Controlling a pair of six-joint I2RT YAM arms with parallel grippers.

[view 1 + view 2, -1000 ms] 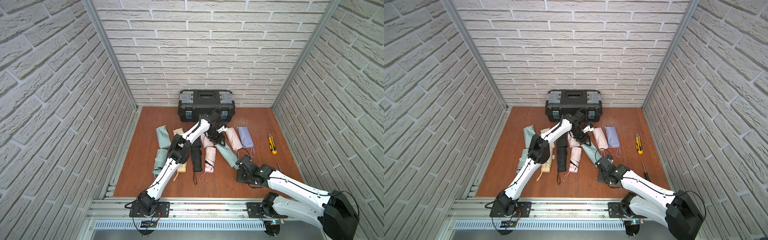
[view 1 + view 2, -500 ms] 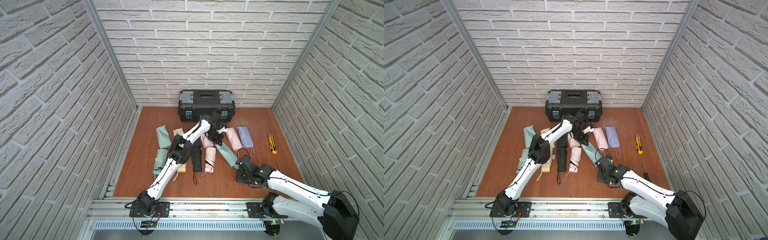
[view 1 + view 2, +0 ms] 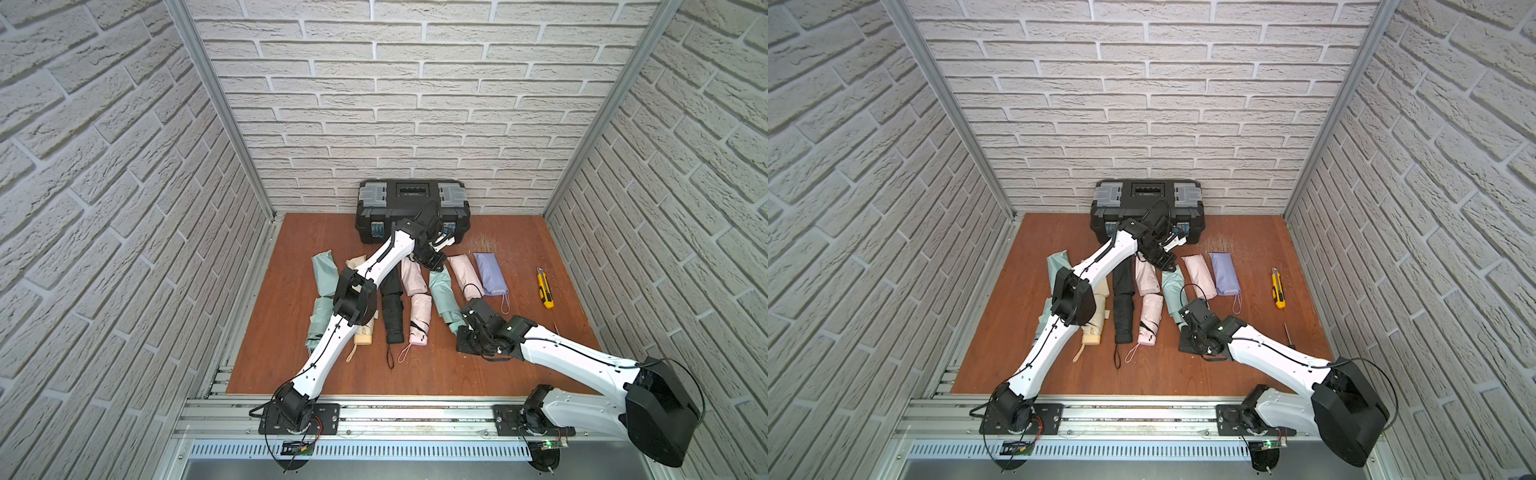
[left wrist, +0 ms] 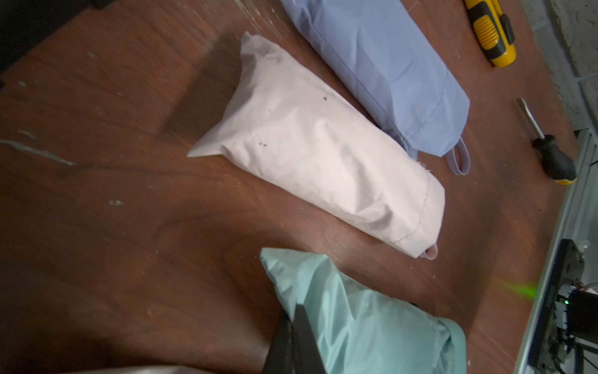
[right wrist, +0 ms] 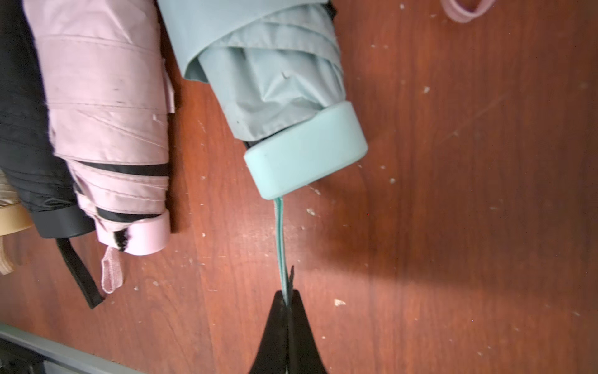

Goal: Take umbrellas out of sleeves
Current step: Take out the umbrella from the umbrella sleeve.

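The brown wooden table point(image 3: 291, 353) carries a black toolbox point(image 3: 411, 199) against the back wall, and in front of it lies a row of umbrellas and sleeves. The left arm reaches far across to the row's back edge, where the left gripper point(image 4: 299, 319) has its fingers closed on the shut far end of the mint sleeve point(image 4: 365, 327). The right arm lies low at the front, and the right gripper point(image 5: 287, 298) has its fingers pinched shut on the wrist loop point(image 5: 280, 239) of the mint umbrella point(image 5: 281, 84). The loop is drawn out straight from the handle. This umbrella lies partly inside the mint sleeve, between the bare pink umbrella point(image 5: 106, 113) and a plump, filled pink sleeve point(image 4: 323, 152). Only its handle point(image 5: 307, 152) and some folded fabric stick out of the sleeve's mouth. A filled lavender sleeve point(image 4: 388, 64) lies just beside the pink one, with a loop showing at its open end. A black umbrella point(image 5: 22, 129) touches the bare pink one on its other side. A yellow utility knife point(image 3: 544, 288) and a screwdriver point(image 4: 547, 149) lie apart near the right wall.
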